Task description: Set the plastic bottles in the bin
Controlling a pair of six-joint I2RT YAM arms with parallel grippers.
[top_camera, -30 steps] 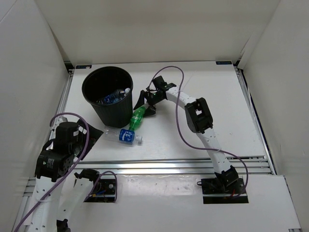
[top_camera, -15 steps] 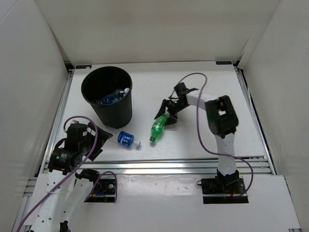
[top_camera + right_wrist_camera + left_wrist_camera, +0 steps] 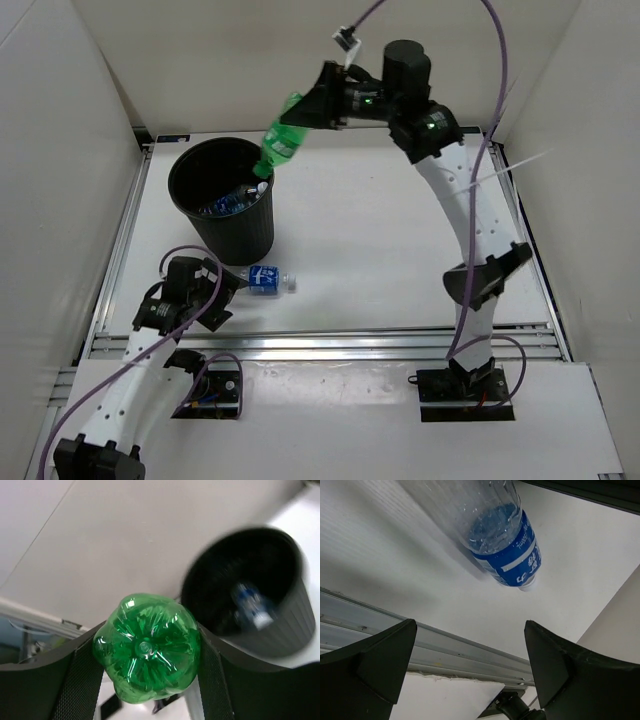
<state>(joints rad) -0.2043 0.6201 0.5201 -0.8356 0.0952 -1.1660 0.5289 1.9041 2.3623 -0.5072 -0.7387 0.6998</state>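
Delivery step: the right claw (image 3: 322, 103), pinching the green bottle (image 3: 282, 138) by its base, holds it tilted neck-down over the right edge of the mouth of the bin (image 3: 183, 190), which already contains bottles. The left claw (image 3: 224, 297), spread wide and empty, hovers low over the table (image 3: 400, 250) near the bin's base, facing the blue bottle (image 3: 266, 280) lying on its side there. Probable next move: the right claw spreads once the neck is inside the rim; the left claw then closes on the blue bottle.
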